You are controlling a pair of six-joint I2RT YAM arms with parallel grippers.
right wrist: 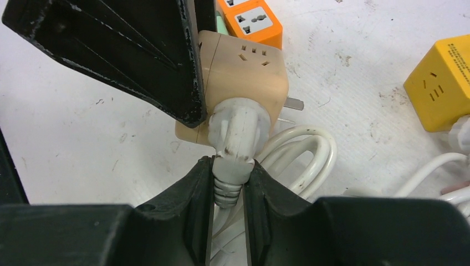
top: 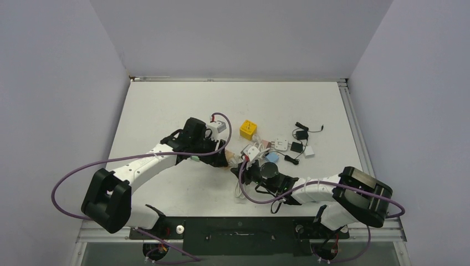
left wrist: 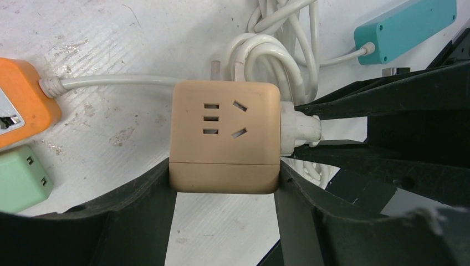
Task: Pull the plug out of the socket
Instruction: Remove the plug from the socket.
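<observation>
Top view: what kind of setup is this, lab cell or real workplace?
Most likely a lab test cell: a bare white table boxed in by plain walls, two arms bolted at its near edge, and a scatter of practice items such as a yellow socket cube and small adapters.

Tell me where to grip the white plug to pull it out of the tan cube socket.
Grip the white plug by its ribbed neck, coming in along the cord: it tapers there, and the right gripper already pinches it while the left gripper braces the tan cube socket.
</observation>
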